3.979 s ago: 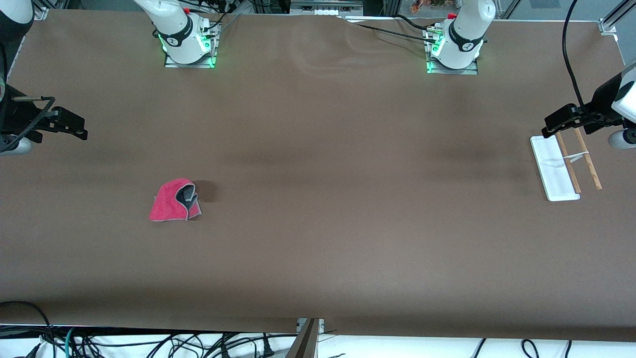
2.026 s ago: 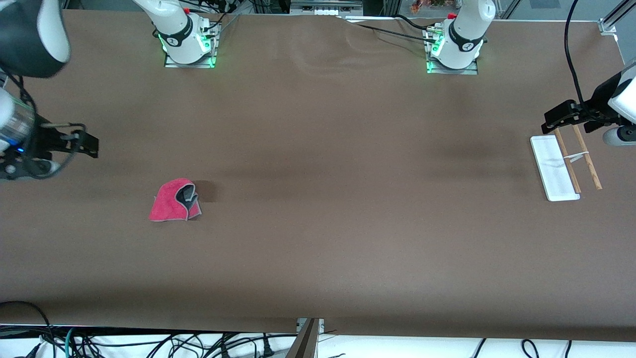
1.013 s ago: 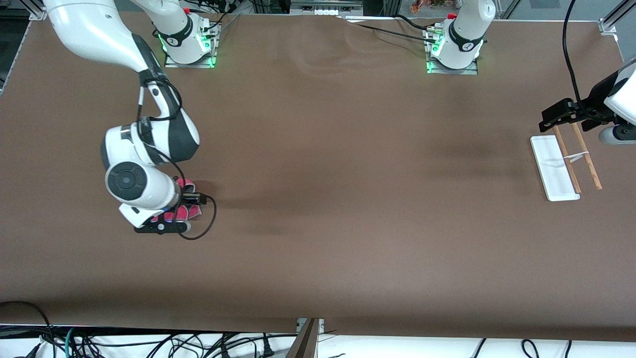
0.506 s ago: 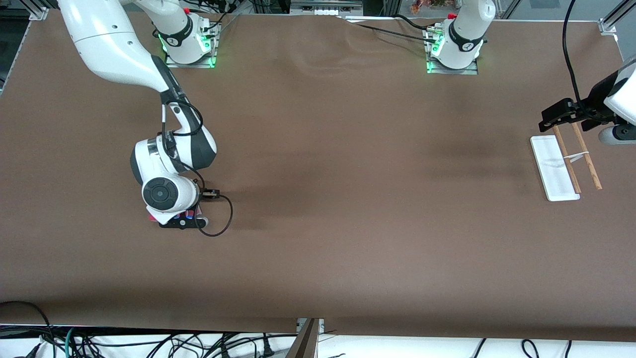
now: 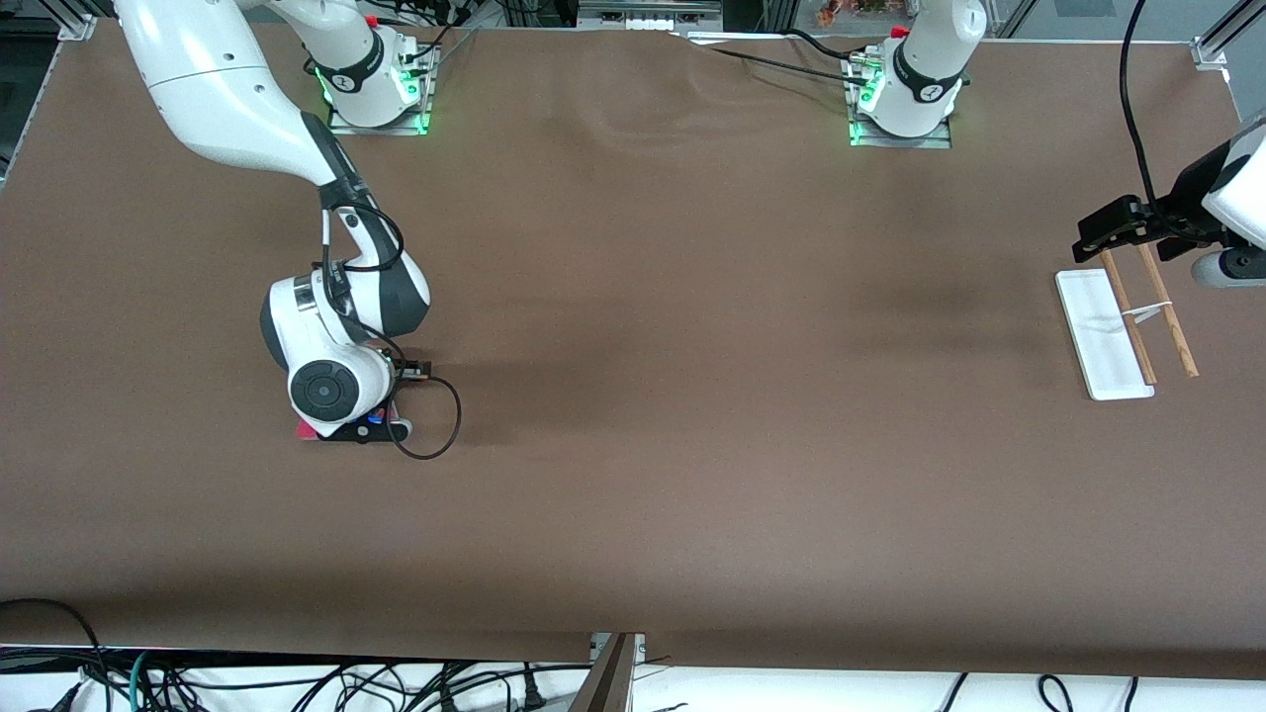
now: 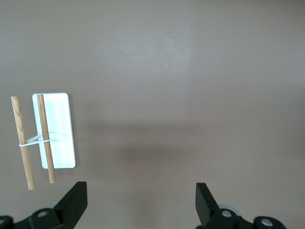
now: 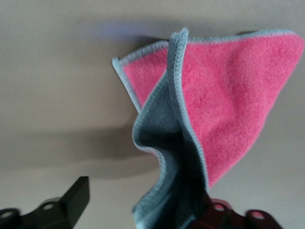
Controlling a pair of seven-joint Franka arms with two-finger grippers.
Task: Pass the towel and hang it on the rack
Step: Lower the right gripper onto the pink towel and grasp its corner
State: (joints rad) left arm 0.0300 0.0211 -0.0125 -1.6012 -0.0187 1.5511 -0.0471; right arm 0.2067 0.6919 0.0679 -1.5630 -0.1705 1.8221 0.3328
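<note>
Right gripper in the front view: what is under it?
The towel lies under the right gripper, pink-red face up with a dark grey fold. In the front view only a pink edge shows; the arm covers the rest.

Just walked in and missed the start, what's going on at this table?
The right pincer is down over the pink-and-grey towel, open around a raised fold and not yet closed on it. The left pincer waits open above the table by the rack, at the left arm's end.
</note>
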